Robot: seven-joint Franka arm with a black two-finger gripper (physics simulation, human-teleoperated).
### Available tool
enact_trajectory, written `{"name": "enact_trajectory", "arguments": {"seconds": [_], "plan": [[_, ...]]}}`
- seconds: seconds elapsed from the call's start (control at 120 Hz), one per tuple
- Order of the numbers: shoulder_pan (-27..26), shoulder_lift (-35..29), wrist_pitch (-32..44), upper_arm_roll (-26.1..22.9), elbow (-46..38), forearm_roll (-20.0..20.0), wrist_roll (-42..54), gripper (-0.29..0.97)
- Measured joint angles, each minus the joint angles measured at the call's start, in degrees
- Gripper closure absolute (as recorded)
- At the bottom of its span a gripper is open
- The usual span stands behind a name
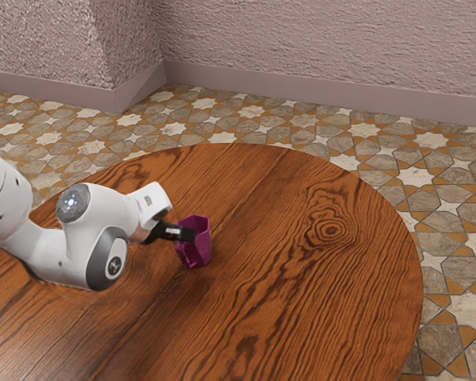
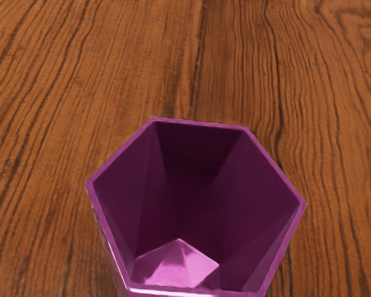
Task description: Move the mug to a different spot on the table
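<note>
So the whole thing hinges on one relation: the purple faceted mug is parked right at the tip of the black gripper, on the side toward the exterior view's right. The gripper is brought in low from the exterior view's left and is met by the mug's rim on the arm-facing side. Contact with that near wall looks likely, but whether the gripper is spread or pinched onto it can't be told from here, honestly.

The mug is stood on the wooden tabletop, in the part nearest the arm, mouth up and roughly upright, so its long axis is pointed up off the wood rather than laid along it. In the wrist view the six-sided mouth is looked into from above, with the near wall tucked just under the hand. A handle can be made out low on the mug's near side in the exterior view.

A big stretch of wood is laid out toward the exterior view's right, past the mug. Judging by that, the mug is probably best taken away from the arm, toward that side. A hold on one wall only is the thing to be wary of, since a tip-over could be caused if the mug is dragged instead of lifted
</note>
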Motion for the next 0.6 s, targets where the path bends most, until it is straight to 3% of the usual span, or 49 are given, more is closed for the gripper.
{"name": "enact_trajectory", "arguments": {"seconds": [0.1, 0.183, 0.3, 0.392, 0.6], "plan": [[0.7, -6.8, -10.1, 0.0, 1.3, -0.1, 0.1, 0.07], [1.2, -10.2, -26.3, 1.2, 11.3, -0.1, 0.3, 0.04], [4.1, -10.9, -48.5, 3.2, 26.0, 0.2, 1.3, 0.03], [4.7, -10.3, -62.3, 3.7, 35.8, 2.8, 2.3, 0.02], [3.5, -6.7, -82.1, 3.9, 50.0, 6.2, 5.4, 0.01]]}}
